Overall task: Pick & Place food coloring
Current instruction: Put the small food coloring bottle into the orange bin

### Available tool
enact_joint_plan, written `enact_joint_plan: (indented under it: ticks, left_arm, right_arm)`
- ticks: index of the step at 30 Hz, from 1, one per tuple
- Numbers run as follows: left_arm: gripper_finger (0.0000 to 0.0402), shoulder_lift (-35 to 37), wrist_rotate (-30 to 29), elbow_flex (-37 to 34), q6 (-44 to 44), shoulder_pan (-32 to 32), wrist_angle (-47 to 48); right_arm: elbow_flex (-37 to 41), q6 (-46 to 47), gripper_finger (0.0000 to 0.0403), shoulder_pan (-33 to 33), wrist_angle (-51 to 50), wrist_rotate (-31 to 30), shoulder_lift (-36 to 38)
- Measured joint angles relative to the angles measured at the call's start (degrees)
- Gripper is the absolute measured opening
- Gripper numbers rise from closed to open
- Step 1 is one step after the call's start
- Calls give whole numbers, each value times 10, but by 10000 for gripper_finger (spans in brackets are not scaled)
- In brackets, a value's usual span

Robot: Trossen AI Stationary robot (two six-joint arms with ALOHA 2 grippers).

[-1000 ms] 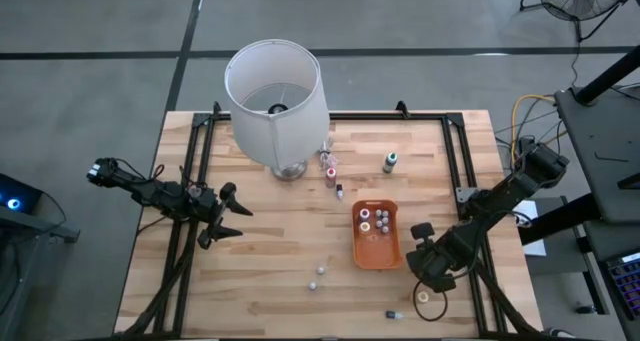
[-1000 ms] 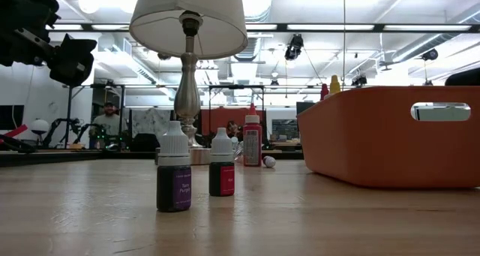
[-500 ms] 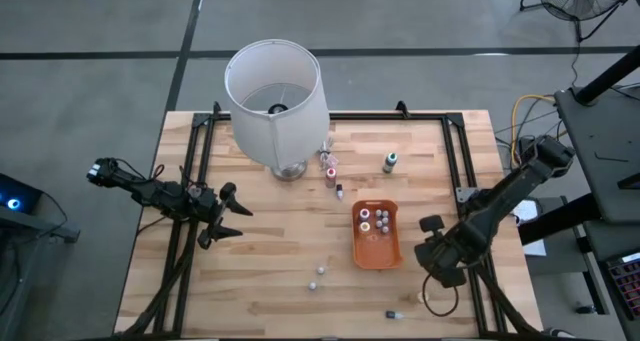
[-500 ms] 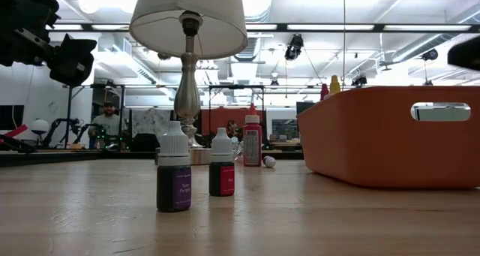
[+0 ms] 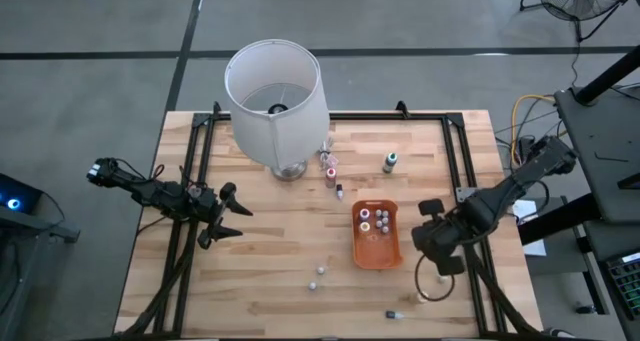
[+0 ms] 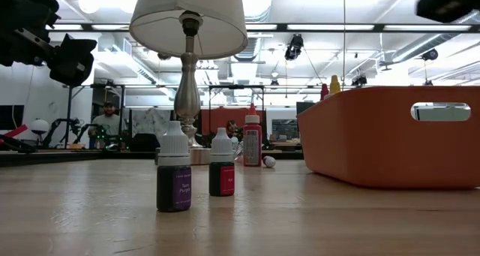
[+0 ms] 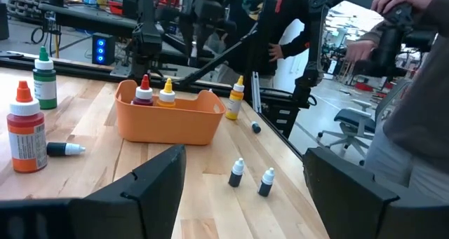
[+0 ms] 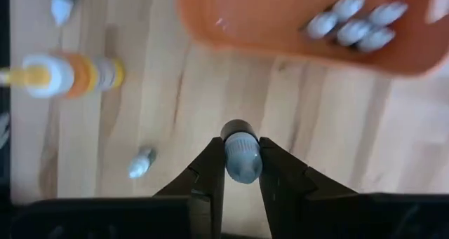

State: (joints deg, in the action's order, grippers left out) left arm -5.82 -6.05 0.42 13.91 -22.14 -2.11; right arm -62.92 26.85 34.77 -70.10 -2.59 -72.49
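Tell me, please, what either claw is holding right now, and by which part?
The right claw pinches a small food coloring bottle by its white cap; the left claw is open and holds nothing.

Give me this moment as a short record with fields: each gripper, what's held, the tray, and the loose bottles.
right gripper: shut on a small bottle, raised beside the orange tray
left gripper: open, empty, waiting at the table's left side
tray contents: several small bottles
loose bottles: two standing near the table's front, one lying at the front edge, a few by the lamp
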Motion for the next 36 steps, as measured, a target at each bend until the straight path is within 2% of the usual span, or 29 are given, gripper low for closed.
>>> enact_joint_plan:
  ticks: [7, 12, 27, 36]
  left_arm:
    - [259, 0, 0, 0, 0, 0, 0]
    - [259, 0, 0, 0, 0, 0, 0]
    - [259, 0, 0, 0, 0, 0, 0]
    - [259, 0, 0, 0, 0, 0, 0]
  right_arm:
    - [-57, -63, 60, -76, 2, -22, -47]
    - [-67, -87, 60, -112, 38, -21, -98]
    - [-44, -123, 60, -116, 138, -19, -228]
    - [6, -136, 60, -122, 194, -38, -239]
